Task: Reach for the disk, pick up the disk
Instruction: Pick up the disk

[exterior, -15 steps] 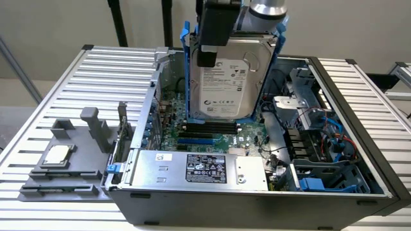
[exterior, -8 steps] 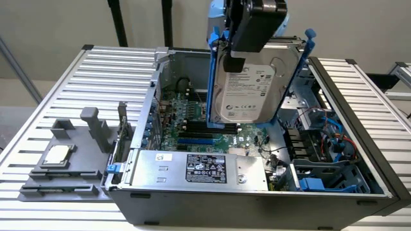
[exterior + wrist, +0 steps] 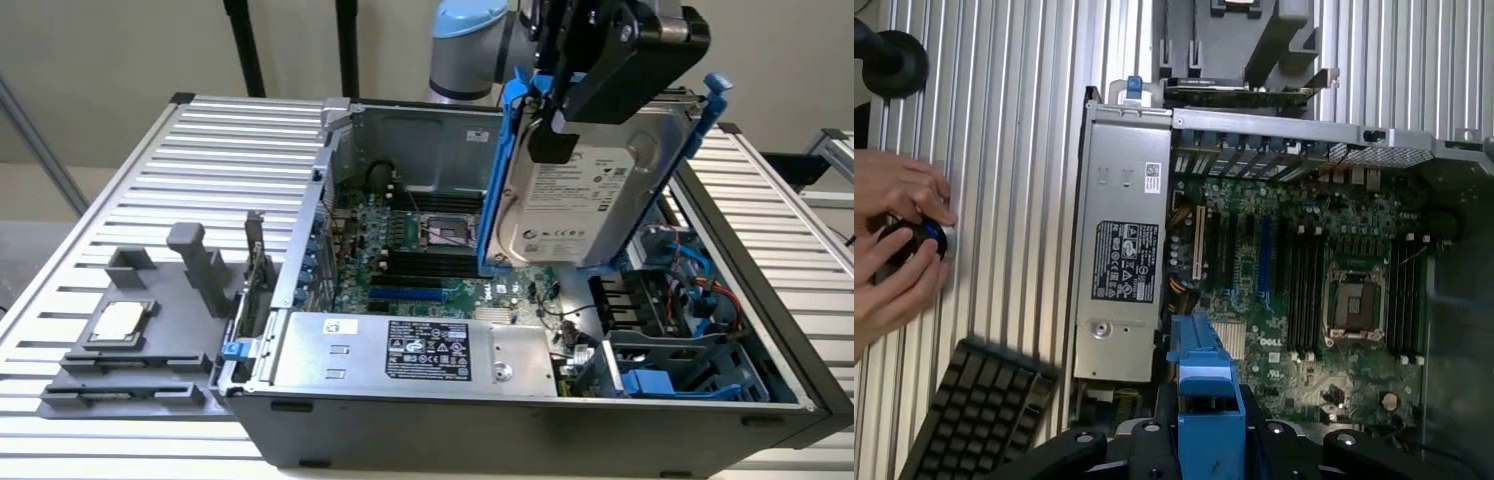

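Surface: ribbed metal table [image 3: 120, 190] of pale slats, plain wall behind; the slats run bare on the exterior view's left and right of the case.
Computer case: open tower [image 3: 534, 400] lying on its side on the table, its side panel off, so the whole interior is open from above.
Disk: silver-grey drive with a white label [image 3: 581, 190] clipped in a blue frame, lifted clear above the case, standing nearly upright and tilted; its lower edge hangs over the motherboard, apart from it.
Pincer: black pincer [image 3: 567, 85] clamped on the upper end of the disk's blue frame; in the wrist view the blue frame [image 3: 1204, 400] runs up between the black pincer parts at the frame's edge.
Arm: light blue and grey joint [image 3: 467, 50] rises behind the case's rear wall.
Motherboard: green board [image 3: 1314, 280] with CPU socket and memory slots, exposed below the disk.
Power supply: large silver box with black label [image 3: 414, 352] along the case's near edge in the exterior view, well apart from the disk.
Drive bay: blue and black cage [image 3: 667, 370] at the exterior view's right end of the case, cables beside it.
Grey tray: holder [image 3: 127, 350] on the table at the exterior view's left, carrying a small square silver chip [image 3: 118, 320], with 2 grey uprights behind it.
Person: 2 hands [image 3: 894, 250] on a dark round controller at the table's edge in the wrist view, a black keyboard [image 3: 974, 410] near them.
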`<act>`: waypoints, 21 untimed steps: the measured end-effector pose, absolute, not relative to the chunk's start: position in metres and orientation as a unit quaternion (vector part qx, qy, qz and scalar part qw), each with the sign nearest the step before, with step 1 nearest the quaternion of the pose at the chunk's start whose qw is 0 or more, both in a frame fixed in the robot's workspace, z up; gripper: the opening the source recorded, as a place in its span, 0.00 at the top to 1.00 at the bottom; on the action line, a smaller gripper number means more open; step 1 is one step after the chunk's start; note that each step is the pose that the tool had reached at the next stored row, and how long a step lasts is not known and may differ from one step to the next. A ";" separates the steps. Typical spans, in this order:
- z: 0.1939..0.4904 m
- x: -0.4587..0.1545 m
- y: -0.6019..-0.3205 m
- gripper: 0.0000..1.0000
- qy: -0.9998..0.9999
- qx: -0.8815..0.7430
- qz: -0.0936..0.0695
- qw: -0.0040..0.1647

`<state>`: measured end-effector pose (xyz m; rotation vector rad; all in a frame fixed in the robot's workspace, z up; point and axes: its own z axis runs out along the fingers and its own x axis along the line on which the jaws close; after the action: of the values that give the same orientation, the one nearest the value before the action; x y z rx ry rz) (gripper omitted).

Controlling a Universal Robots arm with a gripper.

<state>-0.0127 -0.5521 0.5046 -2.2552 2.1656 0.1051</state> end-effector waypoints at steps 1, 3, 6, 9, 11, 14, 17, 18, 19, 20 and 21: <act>0.505 -0.008 -0.553 0.67 0.692 -0.721 0.034 0.007; 0.505 0.001 -0.556 0.67 0.692 -0.721 0.034 0.006; 0.505 0.013 -0.561 0.67 0.692 -0.721 0.034 0.006; 0.505 0.024 -0.566 0.67 0.692 -0.721 0.035 0.005; 0.505 0.031 -0.569 0.67 0.692 -0.721 0.035 0.005; 0.505 0.042 -0.574 0.67 0.692 -0.721 0.036 0.004; 0.505 0.053 -0.579 0.67 0.692 -0.721 0.037 0.004; 0.505 0.056 -0.581 0.67 0.692 -0.721 0.037 0.003; 0.505 0.060 -0.582 0.67 0.692 -0.721 0.037 0.003; 0.505 0.064 -0.584 0.67 0.692 -0.721 0.037 0.003; 0.505 0.067 -0.585 0.67 0.692 -0.721 0.038 0.003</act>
<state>0.0671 -0.5853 0.5046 -2.2602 2.1711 0.1183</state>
